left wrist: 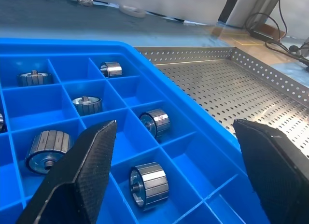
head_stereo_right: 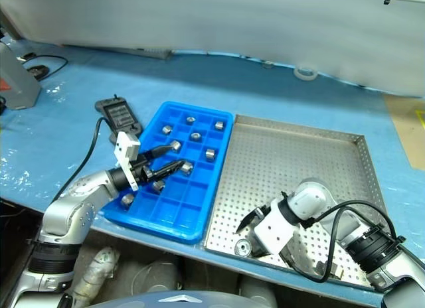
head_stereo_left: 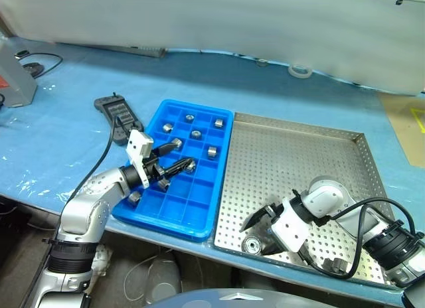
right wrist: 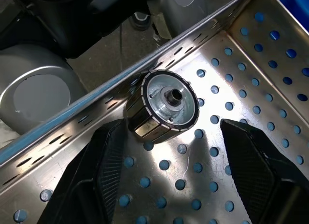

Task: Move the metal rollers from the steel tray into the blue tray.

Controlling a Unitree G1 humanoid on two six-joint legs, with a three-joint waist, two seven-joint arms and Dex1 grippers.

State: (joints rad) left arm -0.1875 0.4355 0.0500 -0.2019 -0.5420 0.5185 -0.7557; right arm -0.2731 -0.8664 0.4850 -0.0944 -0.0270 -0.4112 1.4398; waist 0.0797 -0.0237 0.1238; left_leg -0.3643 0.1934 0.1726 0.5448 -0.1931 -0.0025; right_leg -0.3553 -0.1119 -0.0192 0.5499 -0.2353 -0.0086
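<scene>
On perforated steel tray [right wrist: 251, 50], ribbed shiny roller [right wrist: 164, 105], between open right end effector [right wrist: 169, 178]

Even, bright overhead light fills the scene. Glare spots shine on the steel tray [right wrist: 231, 98] floor beside a sharply focused roller [right wrist: 164, 105]; near claw fingers [left wrist: 77, 175] look soft, shadows faint.

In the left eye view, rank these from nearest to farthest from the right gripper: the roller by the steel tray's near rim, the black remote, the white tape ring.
From the right gripper:
1. The roller, right by its fingers at the near rim of the steel tray.
2. The black remote, beyond the blue tray, on the left.
3. The white tape ring, at the table's far edge.
</scene>
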